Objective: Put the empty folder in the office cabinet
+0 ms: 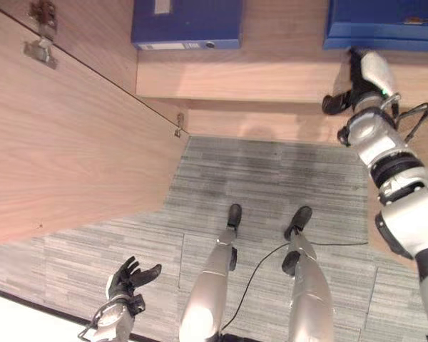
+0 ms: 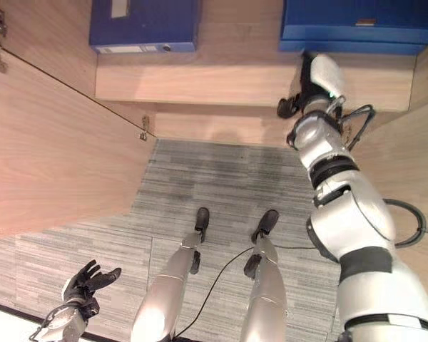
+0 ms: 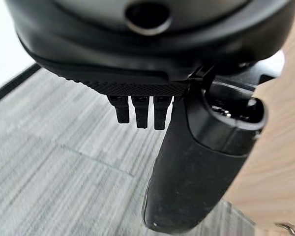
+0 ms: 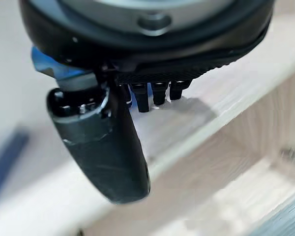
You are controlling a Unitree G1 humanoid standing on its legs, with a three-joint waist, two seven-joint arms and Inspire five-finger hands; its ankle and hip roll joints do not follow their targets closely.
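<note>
The cabinet point(image 1: 228, 78) stands open ahead, its pale wooden shelf point(image 1: 235, 71) running across the top of the head views. Two blue folders lie on that shelf: the left folder point(image 1: 187, 23) at the left end, the right folder point(image 1: 384, 23) at the far right, well apart from each other. The right robot hand point(image 1: 357, 75) reaches up to the shelf's front edge just below the right folder; in its wrist view the fingers point(image 4: 152, 93) point straight out over the shelf board beside the thumb point(image 4: 105, 147), open and empty. A strip of blue shows at the hand's side in that view, but whether the hand touches the folder cannot be told. The open cabinet door point(image 1: 64, 135) swings out on the left, its hinge point(image 1: 41, 32) at the top, and stands between the left arm's side and the shelf. The left robot hand point(image 1: 132, 278) hangs low over the grey carpet floor point(image 1: 271, 178), fingers spread and empty, close beside the door's wooden face in its wrist view.
</note>
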